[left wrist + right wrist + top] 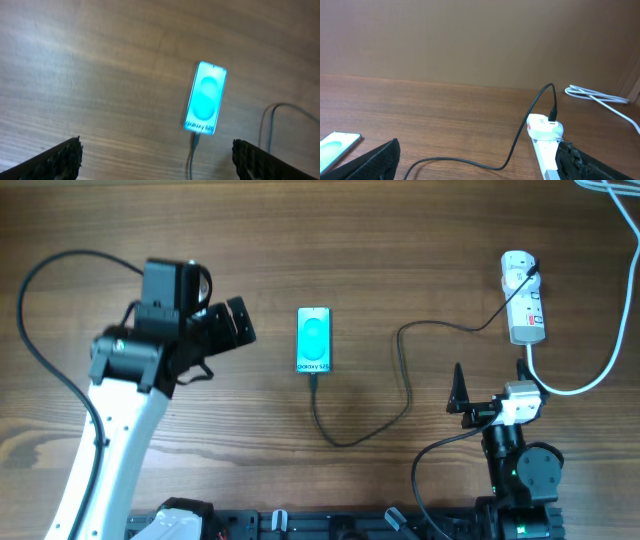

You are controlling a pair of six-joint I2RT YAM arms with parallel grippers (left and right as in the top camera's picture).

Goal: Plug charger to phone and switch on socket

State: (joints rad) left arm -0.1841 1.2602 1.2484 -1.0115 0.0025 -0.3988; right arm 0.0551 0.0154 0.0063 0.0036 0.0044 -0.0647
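Observation:
The phone lies flat mid-table with its cyan-green screen lit; it also shows in the left wrist view. The thin black charger cable meets the phone's near end, loops right and runs up to its white charger plug in the white socket strip. My left gripper hangs open and empty to the left of the phone, which lies ahead of its fingers. My right gripper is open and empty just in front of the socket, with the cable beyond its fingers.
The socket's thick white lead curves off the strip to the right and up to the far right corner; it shows in the right wrist view. The left arm's own black cable arcs over the table's left side.

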